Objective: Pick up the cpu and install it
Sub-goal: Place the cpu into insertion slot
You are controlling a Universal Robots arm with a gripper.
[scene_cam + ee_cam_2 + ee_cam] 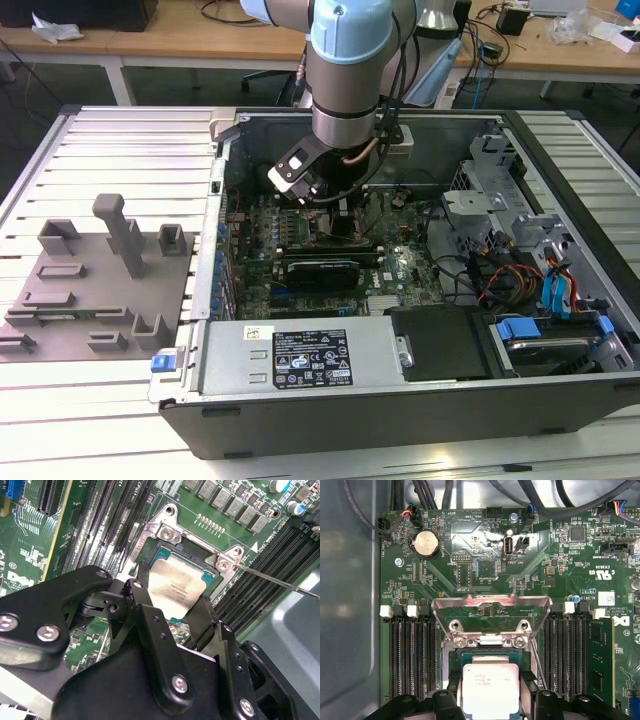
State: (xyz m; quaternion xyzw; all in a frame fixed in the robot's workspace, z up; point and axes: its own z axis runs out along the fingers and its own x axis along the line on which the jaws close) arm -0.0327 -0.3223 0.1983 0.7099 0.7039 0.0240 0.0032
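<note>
Pinching the cpu (490, 694) by two opposite edges with the tool (490, 682), with black fingers (453, 692) pressed on the green rim, probably to have the metal top level. Held over the open socket (196, 555) of the green motherboard (485, 555), with load plate (490, 607) folded back to give free way; cannot tell if already seated. In the exterior view, working inside the computer case (400, 425), at 3 o'clock from the fixture plate (90, 290) on the worktop (100, 150).

Wooden desks (170, 40) stand behind, over seemingly dark floor (185, 88).
</note>
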